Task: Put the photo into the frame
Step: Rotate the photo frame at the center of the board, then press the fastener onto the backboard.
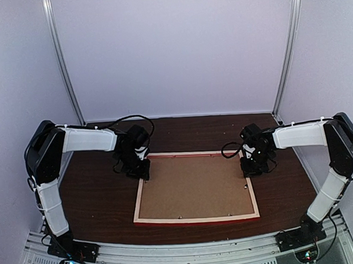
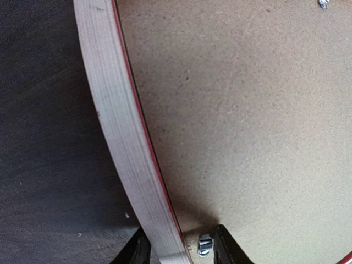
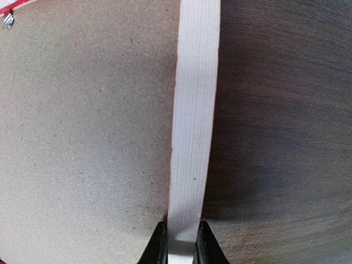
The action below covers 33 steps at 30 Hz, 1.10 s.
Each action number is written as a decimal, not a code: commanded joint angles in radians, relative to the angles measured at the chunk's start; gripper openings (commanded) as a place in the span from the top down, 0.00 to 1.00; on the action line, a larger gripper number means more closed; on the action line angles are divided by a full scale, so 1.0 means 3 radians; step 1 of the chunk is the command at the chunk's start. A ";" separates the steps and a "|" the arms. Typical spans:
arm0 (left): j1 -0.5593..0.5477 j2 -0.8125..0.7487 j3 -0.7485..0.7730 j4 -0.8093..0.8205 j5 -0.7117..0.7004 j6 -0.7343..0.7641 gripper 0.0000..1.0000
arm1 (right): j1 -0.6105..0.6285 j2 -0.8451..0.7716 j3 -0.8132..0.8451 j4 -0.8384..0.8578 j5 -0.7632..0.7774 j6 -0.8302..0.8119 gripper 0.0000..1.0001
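Red frame lies flat at the middle of the table, pale wood back upward, with the brown backing board seated inside its rails. The photo shows in no view. Whether it already sits under the board cannot be told.

The main risk is an uneven hold. The right gripper is clenched on the thin right-hand rail, at about 2 o'clock on the frame, with both fingers pressed against the wood. The left gripper only straddles the left rail near the 10 o'clock corner, its jaws standing apart. The outer finger is just beside the rail's outer edge. On the inner side there is slack, and a small metal clip sits in it.

If the frame were raised now, it would probably hang from the right side alone and could twist or slip out of that narrow pinch. If the left inner finger comes in on the clip rather than the wood, it may turn the clip or skid off it. Should the clips not hold, tilting the frame could let the board, and anything beneath it, slide out.
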 commanded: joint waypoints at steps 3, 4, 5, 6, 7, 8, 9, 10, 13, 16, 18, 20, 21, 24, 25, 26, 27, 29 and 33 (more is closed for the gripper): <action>-0.0002 -0.0016 -0.0033 -0.0049 -0.0066 -0.0098 0.65 | 0.0011 0.0014 -0.0088 0.0047 -0.0072 -0.0122 0.86; -0.0002 -0.0026 -0.0043 -0.0044 -0.0059 -0.0109 0.67 | 0.0009 0.0016 -0.0088 0.0048 -0.0079 -0.0117 0.86; -0.0002 -0.0040 -0.0057 -0.0035 -0.0047 -0.0121 0.68 | 0.0010 0.0021 -0.0088 0.0051 -0.0080 -0.0118 0.86; -0.0002 -0.0054 -0.0070 -0.0026 -0.0039 -0.0134 0.68 | 0.0011 0.0021 -0.0088 0.0053 -0.0080 -0.0117 0.86; -0.0002 -0.0062 -0.0083 -0.0016 -0.0021 -0.0146 0.69 | 0.0011 0.0025 -0.0086 0.0053 -0.0082 -0.0117 0.86; -0.0002 -0.0072 -0.0098 -0.0002 0.0003 -0.0153 0.70 | 0.0011 0.0026 -0.0083 0.0053 -0.0082 -0.0119 0.86; -0.0002 -0.0079 -0.0106 0.0007 0.0024 -0.0165 0.71 | 0.0011 0.0026 -0.0083 0.0053 -0.0084 -0.0117 0.86; -0.0002 -0.0085 -0.0112 0.0010 0.0044 -0.0173 0.72 | 0.0011 0.0030 -0.0083 0.0053 -0.0089 -0.0118 0.86; -0.0002 -0.0114 -0.0159 0.0028 0.0102 -0.0193 0.74 | 0.0007 0.0040 -0.0084 0.0058 -0.0090 -0.0117 0.86; -0.0002 -0.0160 -0.0221 0.0024 0.0123 -0.0203 0.78 | 0.0011 0.0054 -0.0083 0.0066 -0.0095 -0.0112 0.86; -0.0002 -0.0195 -0.0260 0.0028 0.0111 -0.0210 0.80 | 0.0008 0.0062 -0.0075 0.0073 -0.0106 -0.0107 0.86; -0.0001 -0.0217 -0.0276 0.0028 0.0111 -0.0210 0.80 | 0.0010 0.0070 -0.0068 0.0074 -0.0110 -0.0107 0.86; -0.0002 -0.0225 -0.0277 0.0028 0.0120 -0.0210 0.78 | 0.0014 0.0075 -0.0065 0.0074 -0.0112 -0.0108 0.86; -0.0002 -0.0236 -0.0250 0.0021 0.0135 -0.0208 0.70 | 0.0009 0.0087 -0.0062 0.0079 -0.0117 -0.0107 0.86; -0.0002 -0.0242 -0.0243 0.0010 0.0134 -0.0203 0.68 | 0.0010 0.0092 -0.0058 0.0079 -0.0120 -0.0102 0.86; -0.0002 -0.0255 -0.0234 -0.0001 0.0142 -0.0193 0.65 | 0.0010 0.0097 -0.0060 0.0082 -0.0122 -0.0103 0.86; -0.0002 -0.0272 -0.0235 -0.0007 0.0145 -0.0188 0.62 | 0.0014 0.0097 -0.0062 0.0084 -0.0128 -0.0099 0.86; -0.0002 -0.0307 -0.0247 -0.0026 0.0166 -0.0169 0.55 | 0.0012 0.0100 -0.0063 0.0084 -0.0130 -0.0101 0.86; -0.0005 -0.0386 -0.0322 -0.0028 0.0247 -0.0145 0.46 | 0.0013 0.0112 -0.0065 0.0084 -0.0134 -0.0096 0.86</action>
